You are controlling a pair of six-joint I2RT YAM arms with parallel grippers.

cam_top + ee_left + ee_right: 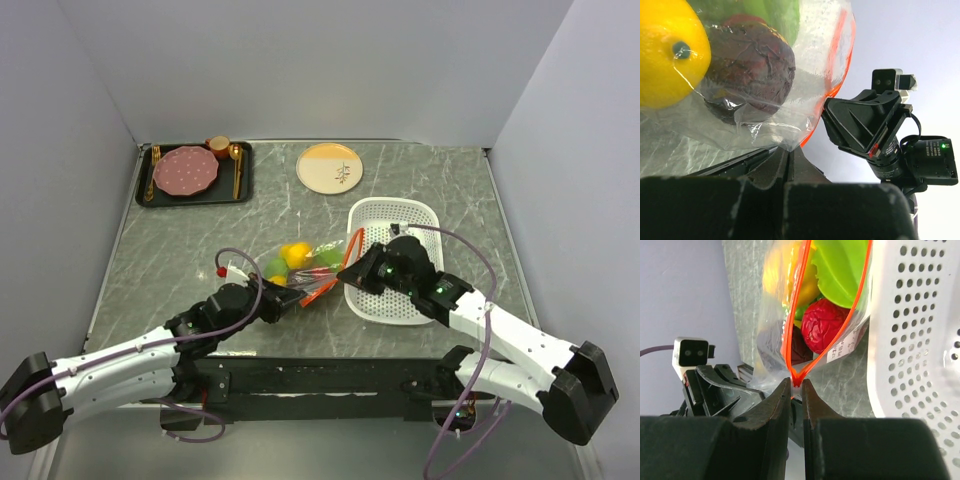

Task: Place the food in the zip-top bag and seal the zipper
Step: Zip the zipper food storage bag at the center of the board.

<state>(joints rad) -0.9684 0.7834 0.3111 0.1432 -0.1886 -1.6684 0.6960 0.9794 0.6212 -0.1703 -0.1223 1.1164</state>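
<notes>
The clear zip-top bag (300,268) lies between my two grippers with the food inside it. In the right wrist view a red ball (824,325), a green leafy piece (840,270), yellow pieces (782,275) and a dark maroon ball (801,347) show through it. The orange-red zipper (792,315) gapes open in a V. My right gripper (796,383) is shut on the whitish slider at the V's point. My left gripper (788,149) is shut on the bag's clear edge (765,135), below a yellow lemon (665,55) and the maroon ball (750,65).
A white perforated basket (420,300) stands right of the bag, under my right arm. A black tray (145,190) with a pink plate, a cup and gold cutlery is at the back left. A cream plate (328,168) is at the back middle.
</notes>
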